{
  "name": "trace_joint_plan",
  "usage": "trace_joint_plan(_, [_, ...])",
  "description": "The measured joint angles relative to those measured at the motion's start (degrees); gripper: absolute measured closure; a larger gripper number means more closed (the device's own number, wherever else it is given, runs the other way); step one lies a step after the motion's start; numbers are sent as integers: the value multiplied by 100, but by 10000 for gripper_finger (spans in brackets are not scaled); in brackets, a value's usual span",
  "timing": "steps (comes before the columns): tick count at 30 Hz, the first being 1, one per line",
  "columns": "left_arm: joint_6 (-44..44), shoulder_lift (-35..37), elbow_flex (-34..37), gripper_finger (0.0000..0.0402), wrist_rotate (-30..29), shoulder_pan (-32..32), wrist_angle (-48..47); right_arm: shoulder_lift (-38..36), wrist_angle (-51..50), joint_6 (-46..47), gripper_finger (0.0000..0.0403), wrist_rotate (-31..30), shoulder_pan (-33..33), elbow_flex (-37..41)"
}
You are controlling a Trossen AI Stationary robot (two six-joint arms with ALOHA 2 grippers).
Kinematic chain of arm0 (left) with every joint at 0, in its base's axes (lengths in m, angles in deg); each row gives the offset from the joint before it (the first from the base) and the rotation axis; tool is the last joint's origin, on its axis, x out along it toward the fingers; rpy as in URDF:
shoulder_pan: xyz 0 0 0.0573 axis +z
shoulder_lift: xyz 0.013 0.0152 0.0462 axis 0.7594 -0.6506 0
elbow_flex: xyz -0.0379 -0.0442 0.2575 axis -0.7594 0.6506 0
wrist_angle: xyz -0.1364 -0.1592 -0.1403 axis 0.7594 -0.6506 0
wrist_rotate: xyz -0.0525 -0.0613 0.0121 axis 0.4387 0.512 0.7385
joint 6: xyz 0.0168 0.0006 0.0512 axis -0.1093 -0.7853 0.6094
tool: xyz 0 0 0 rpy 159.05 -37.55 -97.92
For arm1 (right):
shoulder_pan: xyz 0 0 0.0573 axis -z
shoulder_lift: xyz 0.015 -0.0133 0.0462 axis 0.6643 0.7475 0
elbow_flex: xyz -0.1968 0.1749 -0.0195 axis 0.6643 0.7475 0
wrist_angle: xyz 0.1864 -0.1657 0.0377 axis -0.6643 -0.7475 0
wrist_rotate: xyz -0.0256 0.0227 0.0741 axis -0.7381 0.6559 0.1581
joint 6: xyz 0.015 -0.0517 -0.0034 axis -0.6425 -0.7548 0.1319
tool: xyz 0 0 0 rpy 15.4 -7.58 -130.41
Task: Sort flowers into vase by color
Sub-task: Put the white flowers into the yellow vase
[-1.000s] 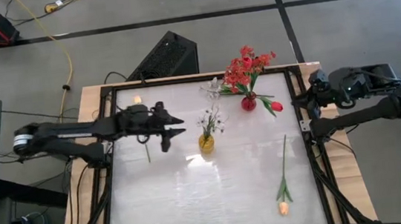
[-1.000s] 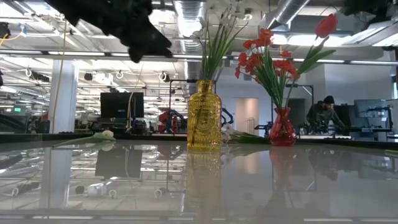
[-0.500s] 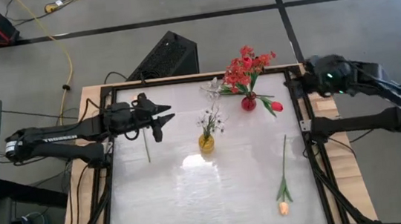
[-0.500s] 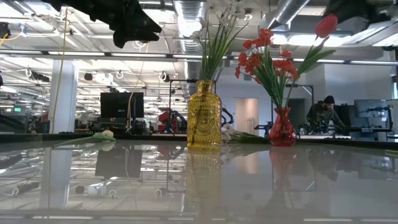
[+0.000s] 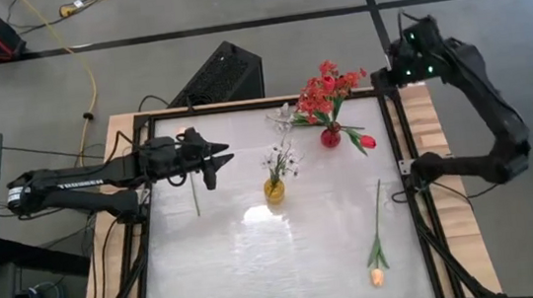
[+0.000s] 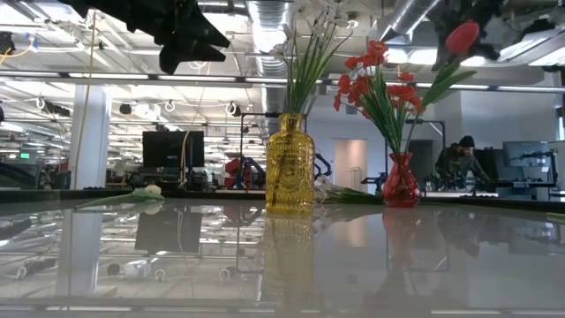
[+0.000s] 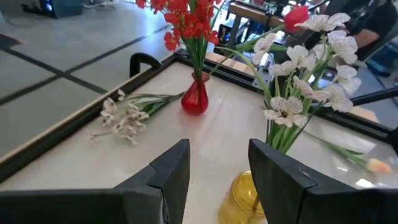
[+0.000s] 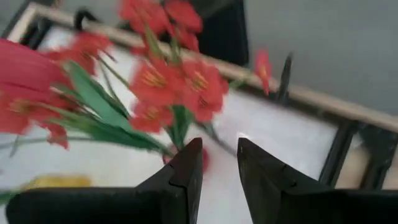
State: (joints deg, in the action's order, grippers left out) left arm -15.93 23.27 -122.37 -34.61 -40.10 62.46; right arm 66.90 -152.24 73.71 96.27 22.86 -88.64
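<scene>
Left gripper (image 5: 216, 161): your jaws stand apart and hold nothing, up above the table's left side, pointing toward the yellow vase (image 5: 274, 190).
Right gripper (image 8: 217, 163): your jaws are apart and empty too, raised over the far right corner by the red vase (image 5: 330, 138).
Done: red blooms (image 5: 328, 88) and a red tulip (image 5: 367, 142) sit in the red vase; white sprays (image 5: 281, 159) sit in the yellow vase.
Left to sort: a white spray (image 5: 283, 117) lying just left of the red vase; a pale tulip (image 5: 377, 276) lying near right; another pale tulip (image 5: 183, 133) lying far left under your left arm.
Progress: I judge it well past halfway, three stems to go.
</scene>
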Motion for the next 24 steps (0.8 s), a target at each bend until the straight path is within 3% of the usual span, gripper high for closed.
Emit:
trace_joint_plan(4, [-225,0,0,250,-6,-84,-132,361,-329,-628,276,680,324,49])
trace_joint_plan(11, [-496,-2,0,250,-27,-315,-417,598,-770,-1731,276,414,44,355])
trace_joint_plan(18, [-530,-2,0,250,-173,-492,-417,591,121,-2084,269,91,-54,1329])
trace_joint_plan(24, [-675,0,0,250,-256,-514,-411,607,1110,-2995,227,89,109,2256])
